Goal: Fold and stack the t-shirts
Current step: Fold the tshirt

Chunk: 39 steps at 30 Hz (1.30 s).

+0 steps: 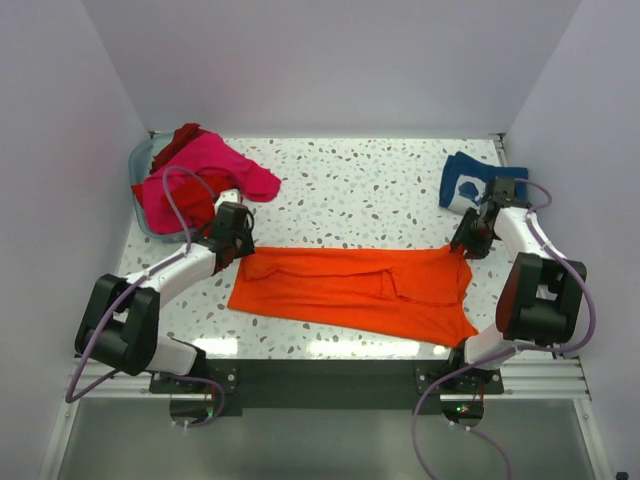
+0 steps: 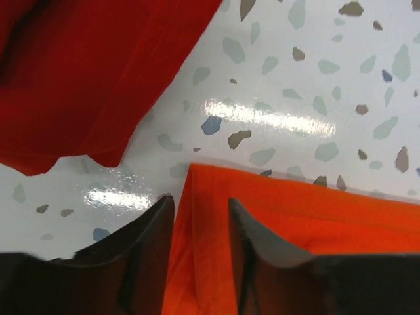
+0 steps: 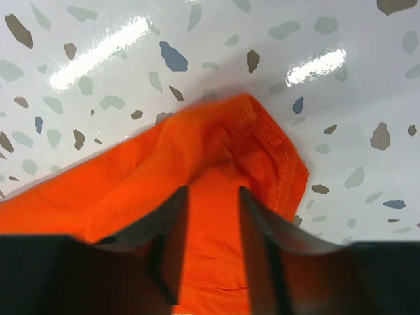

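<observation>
The bright orange t-shirt [image 1: 350, 290] lies folded into a wide band across the front middle of the table. My left gripper [image 1: 240, 250] is at its far left corner, jaws opening at the cloth edge [image 2: 315, 210], with a ridge of cloth between the fingers [image 2: 197, 203]. My right gripper [image 1: 466, 246] is at the far right corner, opening around the bunched corner [image 3: 151, 170] between its fingers [image 3: 211, 193]. A hot pink t-shirt [image 1: 205, 165] and red t-shirt [image 1: 185, 135] are heaped at the back left. The navy t-shirt [image 1: 465, 180] lies at the back right.
A grey-blue bin [image 1: 140, 160] holds the pink and red heap at the back left. Red cloth [image 2: 85, 72] lies close beside my left gripper. White walls close in the speckled table [image 1: 360, 190] on three sides.
</observation>
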Motion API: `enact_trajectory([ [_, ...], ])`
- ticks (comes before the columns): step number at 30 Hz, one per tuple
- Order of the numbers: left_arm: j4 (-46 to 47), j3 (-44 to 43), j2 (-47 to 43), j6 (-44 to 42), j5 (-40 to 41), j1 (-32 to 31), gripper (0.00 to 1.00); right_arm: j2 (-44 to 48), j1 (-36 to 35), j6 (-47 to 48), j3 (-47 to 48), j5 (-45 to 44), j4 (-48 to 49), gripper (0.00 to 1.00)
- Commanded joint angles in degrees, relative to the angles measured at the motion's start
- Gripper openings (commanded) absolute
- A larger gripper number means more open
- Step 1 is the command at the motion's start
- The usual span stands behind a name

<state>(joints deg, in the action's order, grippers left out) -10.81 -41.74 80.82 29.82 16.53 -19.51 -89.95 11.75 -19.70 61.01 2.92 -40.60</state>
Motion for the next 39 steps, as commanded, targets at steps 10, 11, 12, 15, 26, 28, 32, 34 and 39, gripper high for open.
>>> enact_trajectory([
  [10,0.0,6.66,-10.75,1.64,-3.35,0.35,0.65,11.54,0.56,-0.07,-5.28,2.0,-1.41,0.65],
  [11,-0.61,7.36,-11.2,1.82,-3.79,0.17,0.65,12.6,0.56,-0.33,-7.03,2.53,-1.41,0.66],
  [12,-1.05,8.59,-11.64,2.16,-3.96,0.0,0.65,14.35,0.56,-0.94,-7.74,3.05,-1.41,0.66],
  [15,-1.58,10.79,-12.61,3.74,-5.72,-1.14,0.63,16.55,0.56,-1.39,-10.21,3.15,-1.68,0.66],
  [26,-0.36,12.56,-11.74,5.51,-6.16,-3.34,0.57,17.0,0.56,-2.97,-14.78,5.87,-0.62,0.66],
  [28,-0.09,12.56,-11.12,5.42,-5.99,-3.43,0.51,17.27,0.56,-3.06,-15.13,5.61,-0.8,0.66],
  [32,-0.35,12.12,-11.47,5.42,-5.11,-3.43,0.41,17.27,0.56,-3.32,-15.66,4.9,-1.15,0.66],
  [34,-0.88,11.59,-11.91,5.42,-4.58,-3.43,0.34,17.27,0.56,-3.5,-15.84,5.17,-1.06,0.66],
  [39,-0.71,10.54,-11.82,4.89,-4.93,-3.35,0.28,16.48,0.56,-4.37,-17.77,4.55,-0.62,0.66],
])
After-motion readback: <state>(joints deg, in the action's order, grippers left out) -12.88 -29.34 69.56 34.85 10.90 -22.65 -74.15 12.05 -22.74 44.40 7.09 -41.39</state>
